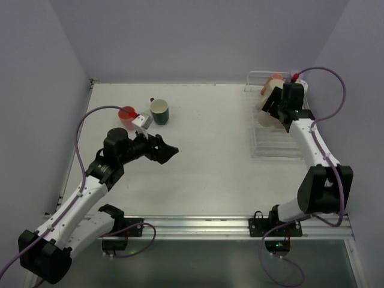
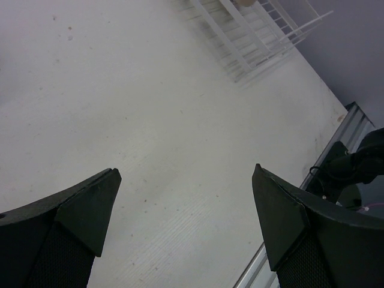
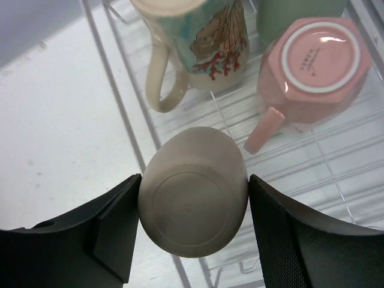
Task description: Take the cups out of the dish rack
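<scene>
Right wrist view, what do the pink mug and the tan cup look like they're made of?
The pink mug looks like glazed ceramic: it has glossy highlights and a pale foot ring with stamped lettering. The tan cup is matte with a smooth moulded base ring, so it is probably plastic, though matte stoneware is possible.

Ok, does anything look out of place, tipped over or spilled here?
Nothing stands out. The red cup and green cup stand upright on the table. In the rack, the pink mug sits bottom up, as for drying, and the right pincer grips the upturned tan cup. No spill shows.
</scene>
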